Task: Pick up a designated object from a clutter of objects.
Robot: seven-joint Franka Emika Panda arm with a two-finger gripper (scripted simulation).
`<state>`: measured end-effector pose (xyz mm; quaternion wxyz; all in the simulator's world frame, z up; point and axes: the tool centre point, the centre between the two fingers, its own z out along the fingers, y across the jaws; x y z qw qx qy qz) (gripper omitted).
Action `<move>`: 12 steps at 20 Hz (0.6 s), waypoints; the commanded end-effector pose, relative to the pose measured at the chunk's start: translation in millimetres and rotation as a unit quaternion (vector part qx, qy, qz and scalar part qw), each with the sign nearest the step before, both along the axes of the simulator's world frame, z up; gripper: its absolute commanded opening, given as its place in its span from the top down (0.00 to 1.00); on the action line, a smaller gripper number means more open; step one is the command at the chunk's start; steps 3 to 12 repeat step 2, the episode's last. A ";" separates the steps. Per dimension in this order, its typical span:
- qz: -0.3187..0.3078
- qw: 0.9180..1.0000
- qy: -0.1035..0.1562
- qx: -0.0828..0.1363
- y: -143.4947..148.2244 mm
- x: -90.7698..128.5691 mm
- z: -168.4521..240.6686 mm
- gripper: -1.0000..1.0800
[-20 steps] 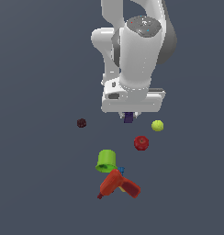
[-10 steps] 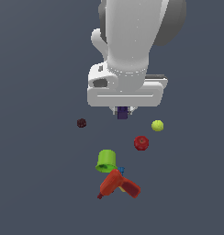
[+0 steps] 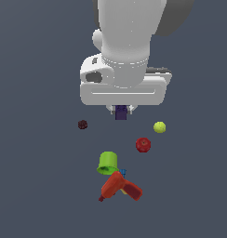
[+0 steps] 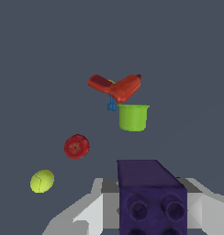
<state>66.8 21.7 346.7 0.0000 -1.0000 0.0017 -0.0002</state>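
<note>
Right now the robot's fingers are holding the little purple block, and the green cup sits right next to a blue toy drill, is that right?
Nearly. The drill is red, not blue. The exterior view shows the red toy drill beside the green cup, with only a small blue piece between them. The fingers do hold the purple block.
</note>
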 end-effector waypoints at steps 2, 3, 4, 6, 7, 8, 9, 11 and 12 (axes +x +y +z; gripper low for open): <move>0.000 1.000 0.000 0.000 -0.9 1.6 2.5 1.00; 0.000 1.000 0.000 0.000 -0.9 1.6 2.5 1.00; 0.000 1.000 0.000 0.000 -0.9 1.6 2.5 1.00; 0.000 1.000 0.000 0.000 -0.9 1.6 2.5 1.00; 0.000 1.000 0.000 0.000 -0.9 1.6 2.5 1.00; 0.000 1.000 0.000 0.000 -0.9 1.6 2.5 1.00; 0.000 1.000 0.000 0.000 -0.9 1.6 2.5 1.00; 0.000 1.000 0.000 0.000 -0.9 1.6 2.5 1.00; 0.000 1.000 0.000 0.000 -0.9 1.6 2.5 1.00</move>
